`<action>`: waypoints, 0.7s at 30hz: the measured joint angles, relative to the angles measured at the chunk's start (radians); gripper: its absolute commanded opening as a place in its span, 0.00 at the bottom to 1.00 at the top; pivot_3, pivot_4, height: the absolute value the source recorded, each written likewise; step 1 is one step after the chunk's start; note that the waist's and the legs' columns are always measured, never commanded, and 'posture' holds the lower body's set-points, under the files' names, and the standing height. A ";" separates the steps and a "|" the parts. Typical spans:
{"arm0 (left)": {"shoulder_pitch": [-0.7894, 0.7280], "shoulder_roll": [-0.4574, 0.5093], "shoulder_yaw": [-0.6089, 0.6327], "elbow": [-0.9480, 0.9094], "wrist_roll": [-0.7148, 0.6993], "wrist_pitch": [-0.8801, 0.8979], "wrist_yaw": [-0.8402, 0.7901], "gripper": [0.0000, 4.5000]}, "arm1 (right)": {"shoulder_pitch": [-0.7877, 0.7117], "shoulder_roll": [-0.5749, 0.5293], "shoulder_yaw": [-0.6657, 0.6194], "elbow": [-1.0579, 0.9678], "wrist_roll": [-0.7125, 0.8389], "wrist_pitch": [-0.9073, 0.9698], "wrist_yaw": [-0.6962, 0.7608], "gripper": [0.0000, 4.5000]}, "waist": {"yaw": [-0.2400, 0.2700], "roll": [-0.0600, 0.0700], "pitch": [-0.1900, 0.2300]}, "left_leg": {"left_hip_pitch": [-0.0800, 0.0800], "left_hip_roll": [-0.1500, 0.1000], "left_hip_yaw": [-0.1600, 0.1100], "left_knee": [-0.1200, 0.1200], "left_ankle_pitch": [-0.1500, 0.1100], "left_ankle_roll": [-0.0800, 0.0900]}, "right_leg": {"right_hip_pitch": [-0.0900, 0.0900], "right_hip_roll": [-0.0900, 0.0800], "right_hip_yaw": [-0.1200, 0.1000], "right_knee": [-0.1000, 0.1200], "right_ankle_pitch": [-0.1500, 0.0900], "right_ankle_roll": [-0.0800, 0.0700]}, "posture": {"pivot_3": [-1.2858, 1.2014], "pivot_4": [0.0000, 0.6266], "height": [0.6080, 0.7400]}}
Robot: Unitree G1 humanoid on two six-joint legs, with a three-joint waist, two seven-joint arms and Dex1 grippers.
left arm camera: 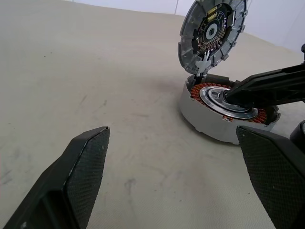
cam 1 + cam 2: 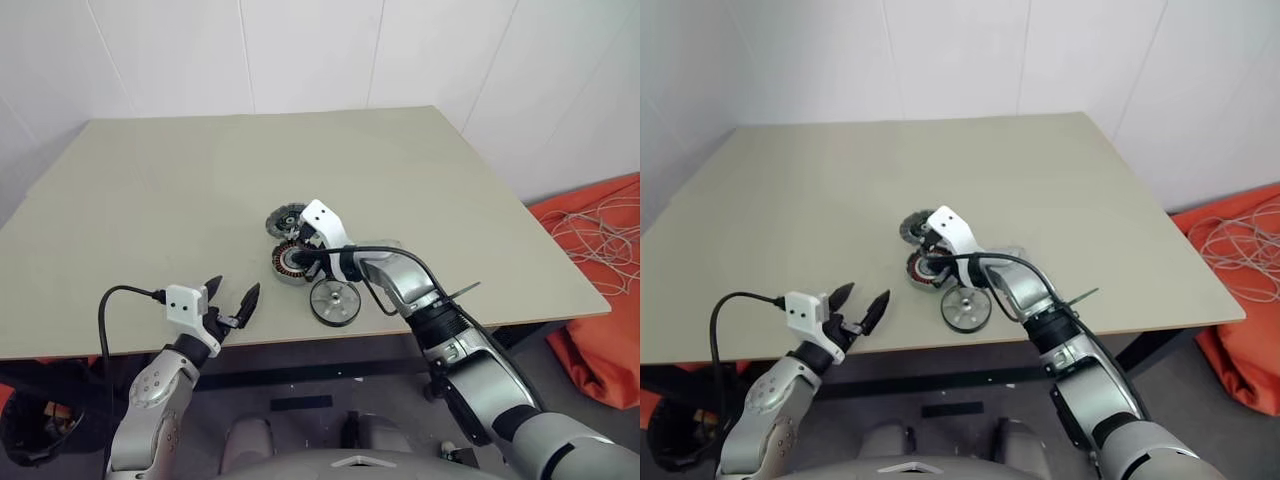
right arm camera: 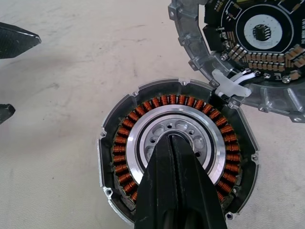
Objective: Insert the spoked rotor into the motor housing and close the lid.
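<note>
You will find no readable text, label, brand, number or sign anywhere here. The circuit board inside the lid (image 3: 267, 36), just beyond the right gripper (image 3: 177, 138), carries rows of small components and a dark chip at its centre, but you cannot make out any marking on them. The motor housing (image 3: 178, 157) under that gripper's tips shows bare metal and copper windings with nothing printed. The white blocks on both wrists are plain, and the table (image 2: 180, 190) bears no writing
</note>
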State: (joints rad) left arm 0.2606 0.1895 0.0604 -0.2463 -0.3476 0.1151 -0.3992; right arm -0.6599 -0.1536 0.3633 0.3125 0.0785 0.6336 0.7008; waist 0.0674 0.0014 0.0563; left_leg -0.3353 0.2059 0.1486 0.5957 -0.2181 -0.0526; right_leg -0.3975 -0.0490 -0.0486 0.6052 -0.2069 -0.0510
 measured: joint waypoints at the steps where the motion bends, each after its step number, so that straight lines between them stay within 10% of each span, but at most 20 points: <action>1: 0.000 0.000 0.000 0.000 0.000 0.000 0.000 1.00 | -0.001 0.002 0.000 0.006 -0.001 -0.004 0.000 0.00 | -0.001 0.000 0.000 | 0.000 0.000 0.000 0.000 0.000 0.000 | 0.000 0.000 0.000 0.000 0.000 0.000 | 0.52 0.00 1.00; 21: -0.004 0.000 -0.001 0.008 0.002 -0.004 -0.003 1.00 | 0.001 -0.041 0.003 -0.034 0.000 0.009 0.082 0.00 | 0.000 0.000 0.000 | -0.001 0.000 0.000 0.000 0.000 0.000 | 0.000 0.000 0.000 0.000 0.000 -0.001 | 0.52 0.00 1.00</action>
State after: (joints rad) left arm 0.2564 0.1896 0.0597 -0.2387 -0.3451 0.1106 -0.4021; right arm -0.6587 -0.1945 0.3668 0.2789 0.0784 0.6423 0.7823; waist 0.0677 0.0015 0.0564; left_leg -0.3361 0.2059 0.1486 0.5954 -0.2181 -0.0525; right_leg -0.3980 -0.0490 -0.0486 0.6053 -0.2073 -0.0518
